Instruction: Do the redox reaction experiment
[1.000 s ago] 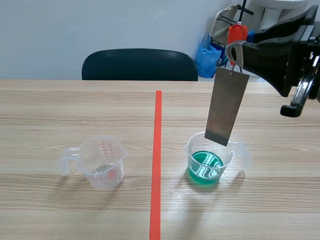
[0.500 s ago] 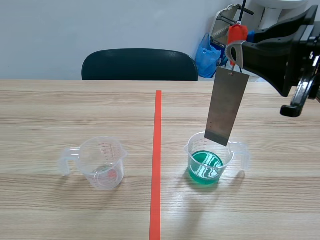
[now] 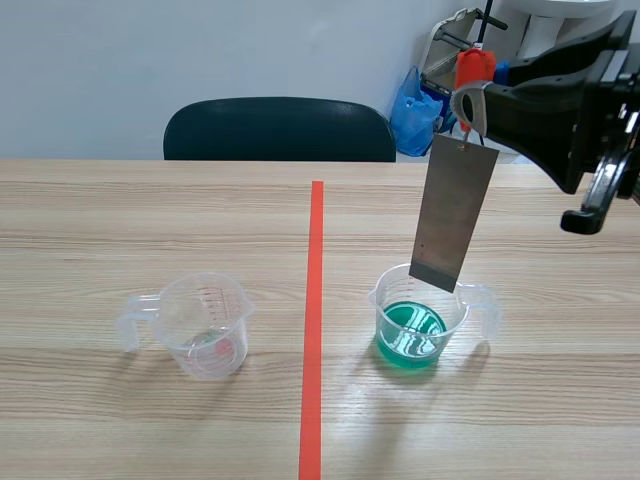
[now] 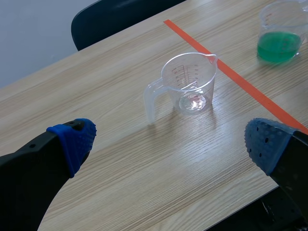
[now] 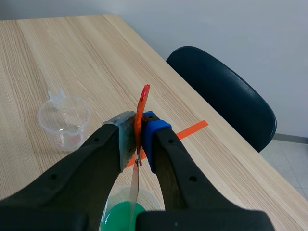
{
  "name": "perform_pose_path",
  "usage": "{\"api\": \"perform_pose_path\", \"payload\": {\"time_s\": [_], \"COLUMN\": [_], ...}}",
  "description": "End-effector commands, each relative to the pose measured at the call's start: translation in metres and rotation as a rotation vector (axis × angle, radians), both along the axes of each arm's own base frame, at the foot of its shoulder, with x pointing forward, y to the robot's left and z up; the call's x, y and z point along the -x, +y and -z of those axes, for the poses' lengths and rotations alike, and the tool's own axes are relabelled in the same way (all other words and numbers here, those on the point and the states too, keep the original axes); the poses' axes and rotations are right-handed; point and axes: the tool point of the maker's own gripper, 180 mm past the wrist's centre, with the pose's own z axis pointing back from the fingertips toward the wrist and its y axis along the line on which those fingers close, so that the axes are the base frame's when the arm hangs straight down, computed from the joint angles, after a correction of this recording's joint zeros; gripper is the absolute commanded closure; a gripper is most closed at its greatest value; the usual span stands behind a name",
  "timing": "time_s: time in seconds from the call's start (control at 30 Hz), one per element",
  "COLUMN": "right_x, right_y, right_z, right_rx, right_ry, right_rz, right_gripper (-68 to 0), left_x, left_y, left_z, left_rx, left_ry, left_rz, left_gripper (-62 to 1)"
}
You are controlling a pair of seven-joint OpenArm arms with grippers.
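A grey metal strip (image 3: 452, 212) hangs from a red tag (image 3: 474, 66) that my right gripper (image 3: 470, 100) is shut on, high at the right. The strip's lower end hovers just above a clear cup of green liquid (image 3: 412, 332). From the right wrist, the red tag (image 5: 141, 113) is pinched between the pads and the strip (image 5: 134, 195) drops edge-on toward the green liquid (image 5: 120, 216). An empty clear measuring cup (image 3: 200, 323) stands left of the tape line. My left gripper (image 4: 168, 139) is open, hovering short of that cup (image 4: 185, 84).
An orange-red tape line (image 3: 313, 320) runs down the table's middle. A dark chair (image 3: 279, 129) stands behind the far edge, with a blue bag (image 3: 414, 108) and a rack at the back right.
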Motion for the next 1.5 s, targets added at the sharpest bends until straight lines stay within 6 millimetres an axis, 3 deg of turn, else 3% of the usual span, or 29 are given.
{"api": "perform_pose_path", "payload": {"time_s": [0.0, 0.17, 0.2, 0.33, 0.47, 0.63, 0.7, 1.03, 1.27, 1.47], "right_x": [0.0, 0.0, 0.0, 0.0, 0.0, 0.0, 0.0, 0.0, 0.0, 0.0], "right_y": [0.002, 0.002, 0.002, 0.002, 0.002, 0.002, 0.002, 0.002, 0.002, 0.002], "right_z": [-0.015, -0.015, -0.015, -0.015, -0.015, -0.015, -0.015, -0.015, -0.015, -0.015], "right_rx": [-0.023, -0.023, -0.023, -0.024, -0.024, -0.024, -0.024, -0.023, -0.023, -0.023], "right_ry": [-0.042, -0.042, -0.042, -0.042, -0.042, -0.042, -0.042, -0.042, -0.042, -0.042], "right_rz": [-0.01, -0.01, -0.01, -0.01, -0.01, -0.01, -0.01, -0.01, -0.01, -0.01], "right_gripper": [-0.6, -0.6, -0.6, -0.6, -0.6, -0.6, -0.6, -0.6, -0.6, -0.6], "left_x": [-0.003, -0.006, -0.007, -0.01, -0.034, -0.065, -0.078, -0.13, -0.155, -0.167], "left_y": [-0.003, -0.01, -0.011, -0.018, -0.023, -0.043, -0.051, -0.091, -0.126, -0.166], "left_z": [-0.008, -0.012, -0.012, -0.013, -0.015, -0.012, -0.011, 0.01, 0.038, 0.05], "left_rx": [0.018, 0.03, 0.04, 0.083, 0.127, 0.147, 0.171, 0.283, 0.294, 0.34], "left_ry": [-0.034, -0.045, -0.041, -0.012, -0.016, -0.02, -0.019, 0.013, 0.071, 0.093], "left_rz": [0.011, 0.078, 0.09, 0.161, 0.229, 0.355, 0.377, 0.474, 0.542, 0.601], "left_gripper": [-62.3, -62.3, -59.8, -45.6, -35.6, -13.2, -8.5, -3.8, -3.8, -3.8]}}
